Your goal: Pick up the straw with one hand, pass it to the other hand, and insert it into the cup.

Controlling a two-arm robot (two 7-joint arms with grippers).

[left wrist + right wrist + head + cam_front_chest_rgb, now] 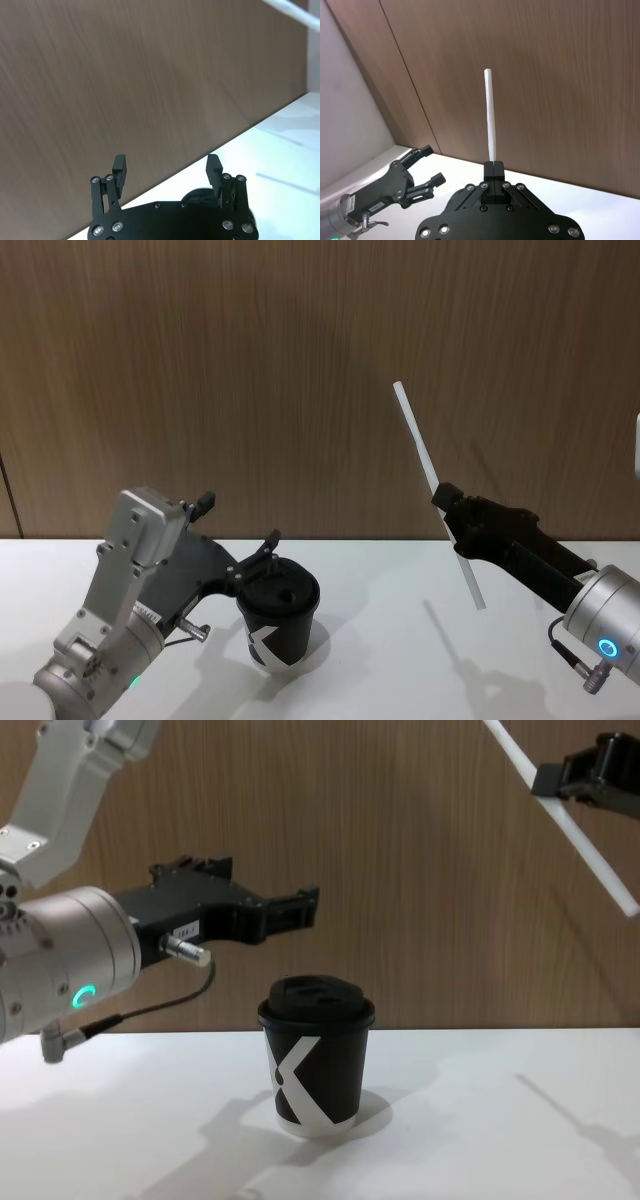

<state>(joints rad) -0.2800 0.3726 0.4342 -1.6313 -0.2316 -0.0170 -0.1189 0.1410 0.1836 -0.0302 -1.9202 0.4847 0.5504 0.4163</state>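
Observation:
The white straw (432,480) hangs tilted in the air at the right, well above the table, with my right gripper (447,502) shut on its lower half. In the right wrist view the straw (490,115) sticks straight out from the closed fingertips (493,169). The black cup (280,625) with a white X mark and a domed lid stands upright on the white table. My left gripper (240,522) is open, holds nothing, and hovers just above and left of the lid. From the chest, the cup (318,1065) is below that left gripper (270,890), and the straw (575,825) is high on the right.
The white table (400,670) has free room to the right of the cup. A brown wood-panel wall (300,360) runs close behind the table. The left gripper (420,167) also appears far off in the right wrist view.

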